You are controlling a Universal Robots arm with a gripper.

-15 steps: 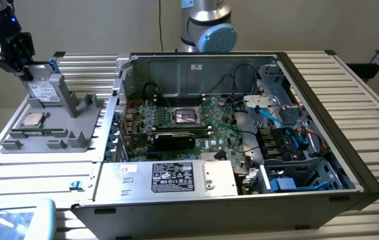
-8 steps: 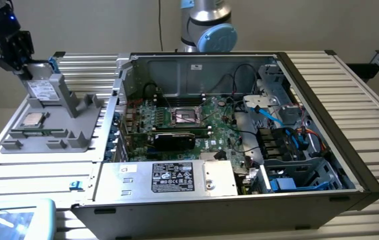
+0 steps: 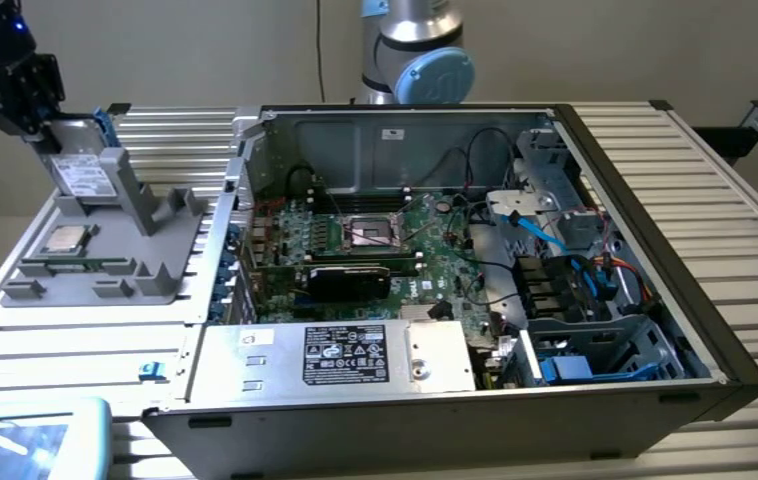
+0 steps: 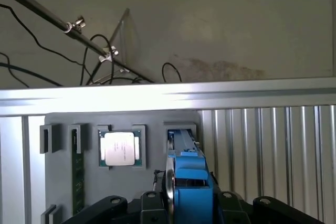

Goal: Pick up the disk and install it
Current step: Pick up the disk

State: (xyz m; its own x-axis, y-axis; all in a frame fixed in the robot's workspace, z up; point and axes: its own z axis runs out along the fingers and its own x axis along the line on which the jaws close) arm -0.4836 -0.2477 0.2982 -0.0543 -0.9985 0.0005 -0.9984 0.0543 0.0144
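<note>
At the exterior view's left we find the gripper closed on the top edge of the disk. The disk stands upright on edge at the tall post of the grey fixture; we cannot tell whether it has cleared its slot. In the wrist view, the gripper has the disk's blue frame between its fingers. A processor chip lies flat in the fixture beside it. The fixture rests on the slatted table. Toward the exterior view's right, we note the open computer case, with its motherboard exposed and a silver box at the near edge.
</note>
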